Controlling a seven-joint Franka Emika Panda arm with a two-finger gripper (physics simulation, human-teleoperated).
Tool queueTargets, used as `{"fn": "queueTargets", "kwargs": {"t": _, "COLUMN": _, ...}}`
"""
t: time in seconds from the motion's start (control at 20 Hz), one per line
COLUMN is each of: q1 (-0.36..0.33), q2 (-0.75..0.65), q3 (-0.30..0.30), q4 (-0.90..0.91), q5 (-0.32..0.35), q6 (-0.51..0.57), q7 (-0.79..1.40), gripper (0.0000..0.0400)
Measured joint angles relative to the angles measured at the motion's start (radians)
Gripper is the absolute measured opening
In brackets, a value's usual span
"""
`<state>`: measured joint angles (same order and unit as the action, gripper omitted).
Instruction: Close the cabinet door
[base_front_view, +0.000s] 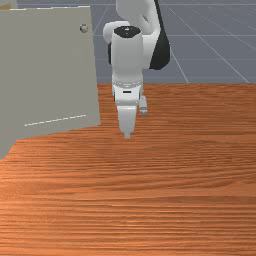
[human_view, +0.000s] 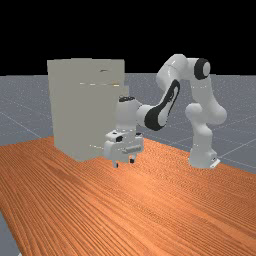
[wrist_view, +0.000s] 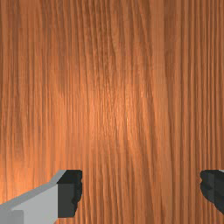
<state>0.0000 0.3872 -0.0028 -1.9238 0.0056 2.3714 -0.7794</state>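
At the front view's left, the door (base_front_view: 50, 70) looks open, can't tell how wide. Fingers (wrist_view: 70, 192) are spread wide with nothing between them, near the door's free edge (base_front_view: 95, 80) but apart. I'd guess a stiff panel that swings easily, so skip grabbing the knob (base_front_view: 84, 28); 1 steady push on that side should do. There's room over the tabletop (base_front_view: 175, 190) to swing round, just don't clip that edge.

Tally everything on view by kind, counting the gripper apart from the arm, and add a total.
Robot arm: 1
Gripper: 1
Cabinet: 1
Table: 1
Total: 4
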Motion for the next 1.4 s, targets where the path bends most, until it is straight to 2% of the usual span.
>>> {"fn": "queueTargets", "kwargs": {"t": 0.2, "q1": 0.001, "q2": -0.007, "q3": -0.035, "q4": -0.021, "q5": -0.031, "q6": -0.038, "q7": 0.056, "gripper": 0.0400}}
{"fn": "queueTargets", "kwargs": {"t": 0.25, "q1": 0.015, "q2": -0.135, "q3": -0.055, "q4": -0.161, "q5": -0.058, "q6": -0.111, "q7": 0.259, "gripper": 0.0245}}
{"fn": "queueTargets", "kwargs": {"t": 0.3, "q1": 0.024, "q2": -0.258, "q3": -0.068, "q4": -0.223, "q5": -0.068, "q6": -0.188, "q7": 0.453, "gripper": 0.0150}}
{"fn": "queueTargets", "kwargs": {"t": 0.35, "q1": 0.027, "q2": -0.335, "q3": -0.074, "q4": -0.246, "q5": -0.071, "q6": -0.243, "q7": 0.646, "gripper": 0.0092}}
{"fn": "queueTargets", "kwargs": {"t": 0.45, "q1": 0.026, "q2": -0.392, "q3": -0.077, "q4": -0.261, "q5": -0.064, "q6": -0.313, "q7": 1.026, "gripper": 0.0034}}
{"fn": "queueTargets", "kwargs": {"t": 0.55, "q1": 0.027, "q2": -0.390, "q3": -0.080, "q4": -0.247, "q5": -0.039, "q6": -0.368, "q7": 1.381, "gripper": 0.0013}}
{"fn": "queueTargets", "kwargs": {"t": 0.7, "q1": 0.023, "q2": -0.383, "q3": -0.087, "q4": -0.231, "q5": -0.012, "q6": -0.404, "q7": 1.577, "gripper": 0.0003}}
{"fn": "queueTargets", "kwargs": {"t": 1.05, "q1": 0.029, "q2": -0.398, "q3": -0.113, "q4": -0.242, "q5": -0.003, "q6": -0.426, "q7": 1.629, "gripper": 0.0000}}
{"fn": "queueTargets", "kwargs": {"t": 1.4, "q1": -0.010, "q2": -0.438, "q3": -0.233, "q4": -0.257, "q5": -0.011, "q6": -0.433, "q7": 1.597, "gripper": 0.0000}}
